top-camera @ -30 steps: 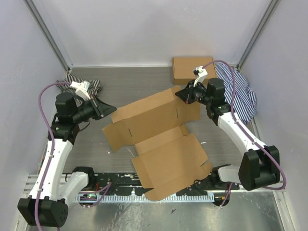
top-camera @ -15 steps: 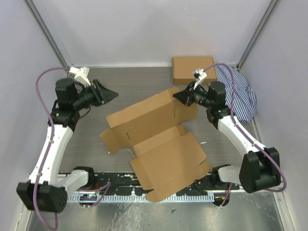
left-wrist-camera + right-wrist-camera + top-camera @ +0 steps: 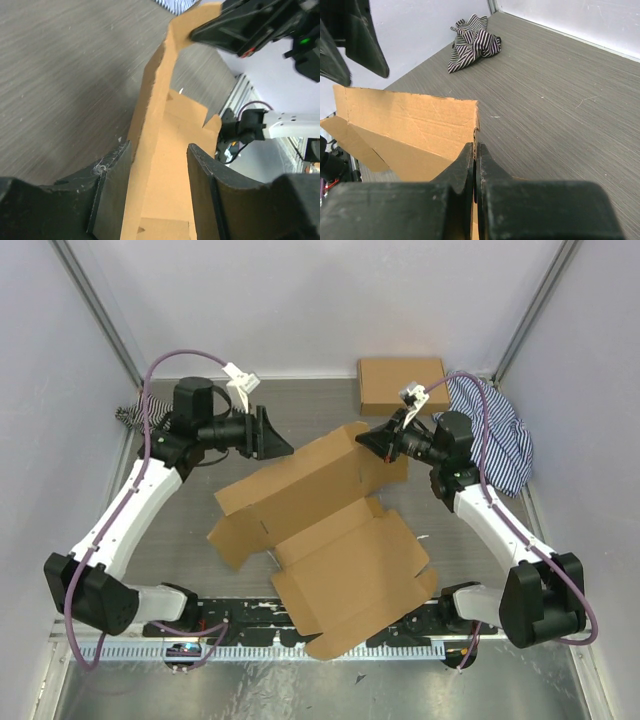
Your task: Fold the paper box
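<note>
Brown paper box (image 3: 320,530) half-open, right fingers (image 3: 457,172) clenched on its raised flap, left fingers (image 3: 112,190) spread

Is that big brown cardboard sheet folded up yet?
Not yet: the brown cardboard sheet lies mostly spread, one far panel pinched up by the right claw.

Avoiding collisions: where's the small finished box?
The small box sits back right on the table in the top view, by the wall, just left of the striped cloth.

Grey table (image 3: 195,540): paper box (image 3: 320,530), small box (image 3: 400,383), perhaps two cloths (image 3: 503,435)
</note>
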Tool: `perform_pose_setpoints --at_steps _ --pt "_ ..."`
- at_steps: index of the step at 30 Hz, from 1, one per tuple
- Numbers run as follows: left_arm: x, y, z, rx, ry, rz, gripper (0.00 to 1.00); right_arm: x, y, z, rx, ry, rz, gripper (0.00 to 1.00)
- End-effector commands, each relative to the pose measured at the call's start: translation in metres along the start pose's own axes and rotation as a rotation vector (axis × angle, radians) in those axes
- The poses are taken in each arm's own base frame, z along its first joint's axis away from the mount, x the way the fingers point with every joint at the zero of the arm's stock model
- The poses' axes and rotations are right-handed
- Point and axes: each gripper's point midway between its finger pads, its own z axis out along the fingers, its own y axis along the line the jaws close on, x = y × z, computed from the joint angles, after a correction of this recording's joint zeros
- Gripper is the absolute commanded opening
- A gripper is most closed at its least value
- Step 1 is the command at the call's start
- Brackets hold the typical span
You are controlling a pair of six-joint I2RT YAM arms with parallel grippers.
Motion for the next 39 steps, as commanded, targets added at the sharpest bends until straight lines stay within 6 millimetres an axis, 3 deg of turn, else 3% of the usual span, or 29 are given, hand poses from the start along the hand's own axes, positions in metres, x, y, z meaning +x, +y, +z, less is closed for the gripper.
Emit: perform_pose_setpoints --at_steps 1,4,6,13,19,23,28,30,31,35,37,39 --pt "0.022 0.024 0.002 -0.088 0.087 0.020 0.55 -0.030 0.012 0.003 -0.050 -0.056 -0.084 0.02" --pt "0.024 0.038 0.003 -0.149 0.084 0.028 0.55 -0.028 0.014 0.004 -0.058 -0.050 -0.080 0.02" --pt "0.024 0.037 0.004 -0.142 0.078 0.030 0.55 -0.026 0.014 0.004 -0.060 -0.044 -0.078 0.02" --pt "0.038 0.008 0.016 -0.005 0.131 0.042 0.55 -0.021 0.010 0.008 -0.046 -0.009 -0.055 0.02" --pt "0.064 0.009 0.030 -0.026 0.229 0.057 0.52 -0.021 0.009 0.011 -0.043 0.002 -0.044 0.03" --pt "0.068 0.013 0.031 -0.069 0.245 0.075 0.35 -0.020 0.006 0.011 -0.030 0.011 -0.036 0.03" --pt "0.059 0.012 0.025 -0.110 0.229 0.105 0.11 -0.019 0.003 0.013 -0.013 0.024 -0.021 0.04" --pt "0.053 0.009 0.022 -0.122 0.219 0.119 0.02 -0.020 -0.001 0.013 0.014 0.027 -0.009 0.13" --pt "0.051 0.010 0.019 -0.140 0.221 0.123 0.00 -0.022 -0.003 0.013 0.035 0.028 0.000 0.23" --pt "0.038 0.002 0.011 -0.200 0.217 0.181 0.00 -0.027 -0.014 0.009 0.128 0.048 0.047 0.41" --pt "0.032 -0.006 0.008 -0.231 0.219 0.233 0.00 -0.030 -0.019 0.004 0.188 0.052 0.070 0.65" --pt "0.031 -0.007 0.004 -0.307 0.241 0.295 0.00 -0.027 -0.027 -0.004 0.276 0.081 0.123 0.71"
